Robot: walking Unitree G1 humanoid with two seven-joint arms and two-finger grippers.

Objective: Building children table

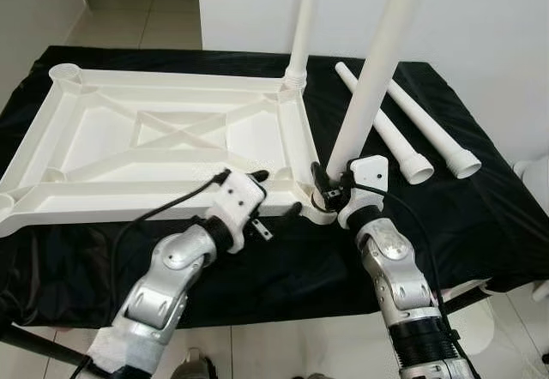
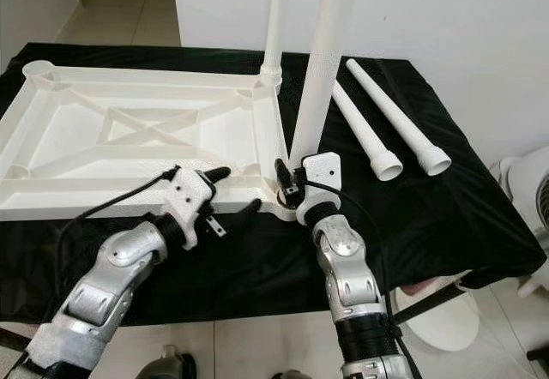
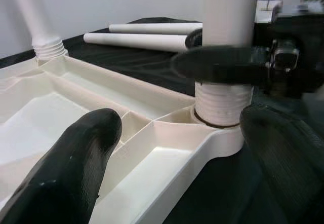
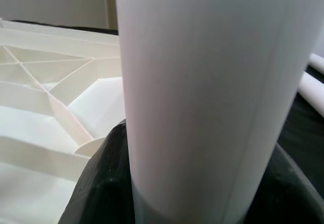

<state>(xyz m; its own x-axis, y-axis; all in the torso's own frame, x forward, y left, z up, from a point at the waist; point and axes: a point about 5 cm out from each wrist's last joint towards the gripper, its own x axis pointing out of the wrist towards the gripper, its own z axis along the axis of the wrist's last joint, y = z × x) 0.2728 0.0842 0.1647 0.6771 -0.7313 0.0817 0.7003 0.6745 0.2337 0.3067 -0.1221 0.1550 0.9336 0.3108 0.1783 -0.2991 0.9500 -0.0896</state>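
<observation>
White plastic everywhere: the upturned tabletop (image 1: pixel 163 139) lies ribs-up on a black cloth (image 1: pixel 480 216), and I have my right gripper (image 1: pixel 333 192) clenched round the base of a table leg (image 1: pixel 377 70) that stands in the near right corner socket (image 3: pixel 223 133). From the left wrist view I can see the leg's threaded end (image 3: pixel 223 105) still partly proud of the socket, so I judge it is not yet fully screwed home. My left gripper (image 1: pixel 273 192) sits spread apart at the near rim beside that corner, one finger over the rim's inner side and one off its outer edge, grasping nothing. A second leg (image 1: pixel 304 27) already stands in the far right corner, and two loose legs (image 1: pixel 412 130) lie on the cloth well to the right. My worry is cross-threading: the leg looks slightly tilted, and twisting it like that could jam it. The light tabletop could also slide or spin on the cloth unless the left gripper braces it.
</observation>
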